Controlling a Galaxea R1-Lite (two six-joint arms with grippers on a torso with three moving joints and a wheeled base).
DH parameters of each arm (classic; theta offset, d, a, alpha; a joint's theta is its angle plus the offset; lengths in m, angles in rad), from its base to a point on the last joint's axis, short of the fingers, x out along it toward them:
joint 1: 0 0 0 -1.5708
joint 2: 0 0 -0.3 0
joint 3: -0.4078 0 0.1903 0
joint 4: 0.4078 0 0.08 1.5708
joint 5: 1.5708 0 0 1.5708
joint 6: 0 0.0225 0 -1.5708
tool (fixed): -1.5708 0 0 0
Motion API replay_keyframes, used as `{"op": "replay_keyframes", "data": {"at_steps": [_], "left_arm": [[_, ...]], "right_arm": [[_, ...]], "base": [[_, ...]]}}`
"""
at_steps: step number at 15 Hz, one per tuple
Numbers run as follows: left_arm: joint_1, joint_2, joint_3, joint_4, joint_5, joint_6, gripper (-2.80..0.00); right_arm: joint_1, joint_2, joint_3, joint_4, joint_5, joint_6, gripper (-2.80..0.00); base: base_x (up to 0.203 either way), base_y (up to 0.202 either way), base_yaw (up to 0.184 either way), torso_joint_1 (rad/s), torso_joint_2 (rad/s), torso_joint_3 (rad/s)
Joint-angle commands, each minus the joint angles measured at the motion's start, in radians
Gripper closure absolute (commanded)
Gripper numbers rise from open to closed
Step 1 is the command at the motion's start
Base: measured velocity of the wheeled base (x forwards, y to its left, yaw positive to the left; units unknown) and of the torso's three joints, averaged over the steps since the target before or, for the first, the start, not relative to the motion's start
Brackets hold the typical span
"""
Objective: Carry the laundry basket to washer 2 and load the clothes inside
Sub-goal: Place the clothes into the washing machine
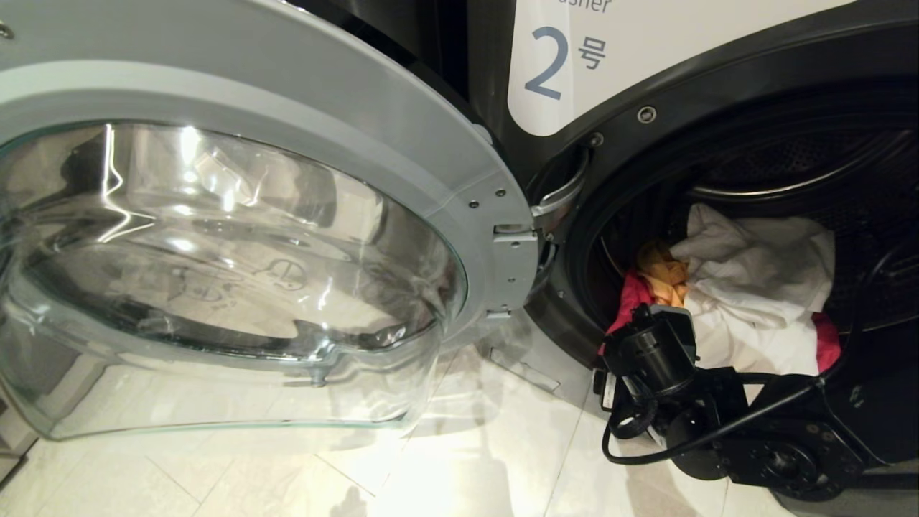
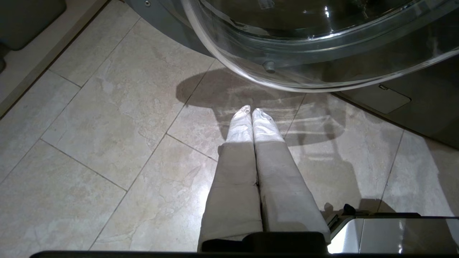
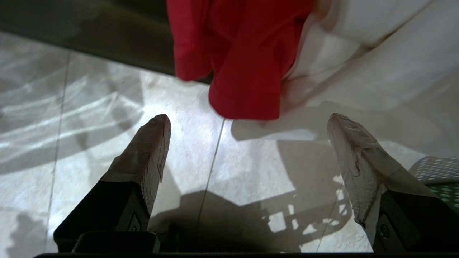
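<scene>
Right pincer (image 3: 247,120) spread wide, empty, above tile floor (image 3: 107,107); red garment (image 3: 240,53) and white cloth (image 3: 376,53) just beyond fingertips.

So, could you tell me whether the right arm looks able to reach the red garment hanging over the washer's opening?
Probably yes: the right gripper is open just short of the red garment, nothing between.

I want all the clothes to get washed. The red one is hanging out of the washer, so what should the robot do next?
Probably bring the right hand up and close it on the red garment to push it deeper. That hand is open and empty just below the cloth, and the red piece droops over the edge of washer 2 toward the floor, while the white garment lies in the drum.
</scene>
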Motion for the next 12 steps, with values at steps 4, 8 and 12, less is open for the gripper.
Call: {"op": "replay_keyframes", "data": {"at_steps": [4, 8, 12], "left_arm": [[0.000, 0.000, 0.002, 0.000, 0.000, 0.000, 0.00], [0.000, 0.000, 0.002, 0.000, 0.000, 0.000, 0.00], [0.000, 0.000, 0.002, -0.001, 0.000, 0.000, 0.00]], "right_arm": [[-0.011, 0.095, -0.089, 0.001, -0.186, -0.015, -2.80], [-0.053, 0.141, -0.104, 0.004, -0.223, -0.017, -2.80], [-0.082, 0.130, -0.105, 0.035, -0.224, -0.019, -2.80]], "base": [[0.000, 0.000, 0.000, 0.000, 0.00, 0.000], [0.000, 0.000, 0.000, 0.000, 0.00, 0.000], [0.000, 0.000, 0.000, 0.000, 0.00, 0.000]]}}
